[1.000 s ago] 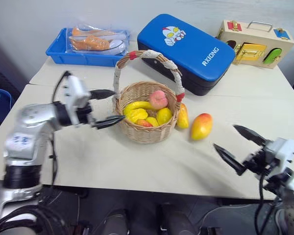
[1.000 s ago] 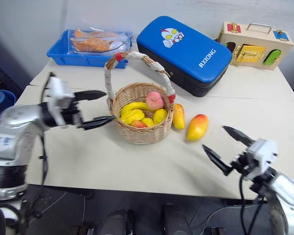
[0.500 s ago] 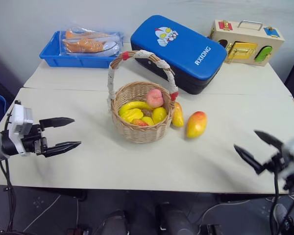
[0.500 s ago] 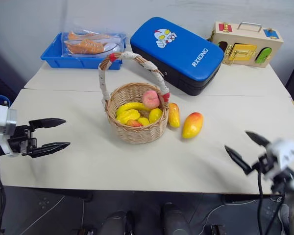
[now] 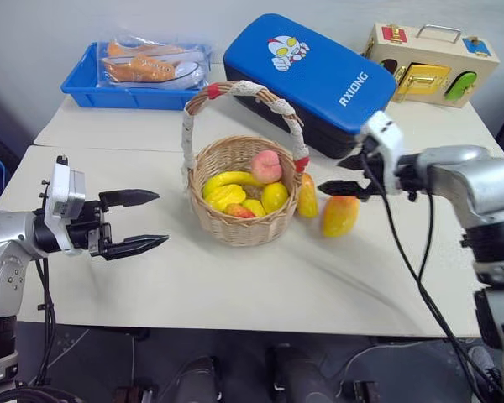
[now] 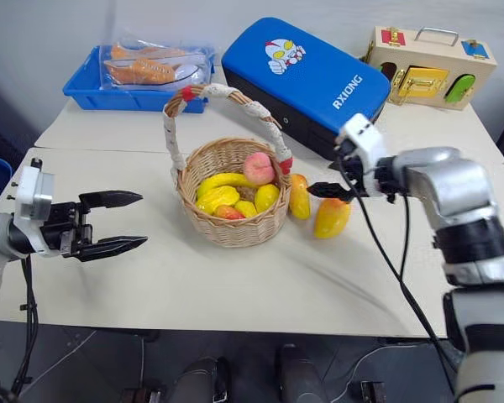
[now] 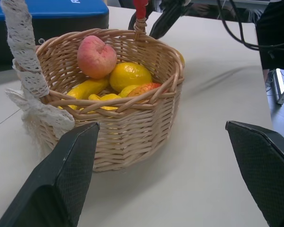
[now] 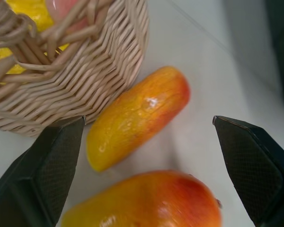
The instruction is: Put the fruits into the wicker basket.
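Mangoes lie on the worktop (image 5: 235,294) beside the wicker basket (image 5: 244,222): one mango (image 5: 307,196) leans against the basket's wall, the other mango (image 5: 339,215) sits just beyond it, apart from the basket. The peach (image 5: 267,166) rests inside the basket on top of yellow bananas (image 5: 227,189); more yellow and reddish fruit fills the space beneath, too crowded to tell apart.

The right end effector (image 5: 346,176) hangs just above the two mangoes with its fingers spread wide, holding nothing; its upper finger partly blends into the dark edge of the blue case (image 5: 312,67) behind. In the right wrist view both mangoes lie between the spread fingers (image 8: 42,175), not gripped.

The left end effector (image 5: 147,220) hovers over the worktop well to the basket's other side, fingers also wide apart and empty, pointing toward the basket.

Farther back stand a blue tray (image 5: 84,84) of wrapped shoes (image 5: 147,65) and a wooden box (image 5: 428,54).
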